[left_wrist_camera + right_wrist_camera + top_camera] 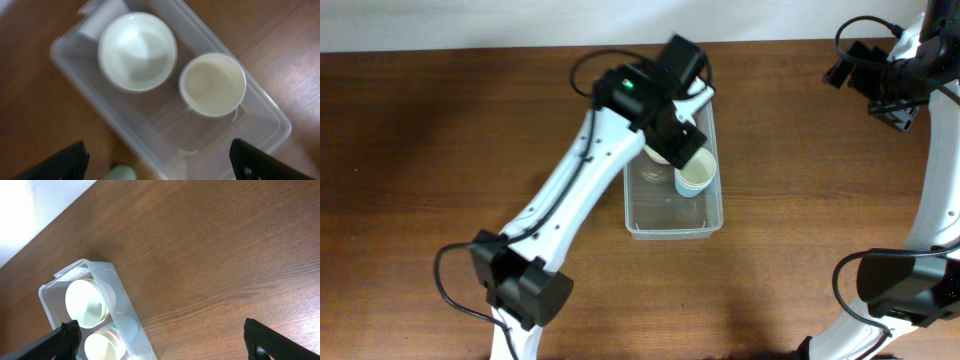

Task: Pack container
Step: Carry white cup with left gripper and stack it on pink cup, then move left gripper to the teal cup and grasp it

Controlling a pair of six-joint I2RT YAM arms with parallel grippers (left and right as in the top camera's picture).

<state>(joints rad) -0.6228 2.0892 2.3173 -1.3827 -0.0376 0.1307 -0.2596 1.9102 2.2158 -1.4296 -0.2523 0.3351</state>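
The container (672, 216) is a clear rectangular bin in the middle of the wooden table. In it stand a pale bowl (137, 50) and a cup (212, 84), which looks light blue from overhead (695, 179). My left gripper (677, 140) hovers over the far half of the container, hiding part of the bowl. In the left wrist view the left gripper (160, 167) is open, its dark fingers (65, 162) wide apart with nothing between them. My right gripper (882, 92) is at the far right, away from the bin. In its own view the right gripper (165, 350) is open and holds nothing.
The right wrist view shows the container (131, 326) at lower left with a stack of bowls (85, 302) and a stack of cups (102, 347). A pale green rounded thing (122, 174) shows at the bottom edge beside the bin. Bare wood surrounds the container.
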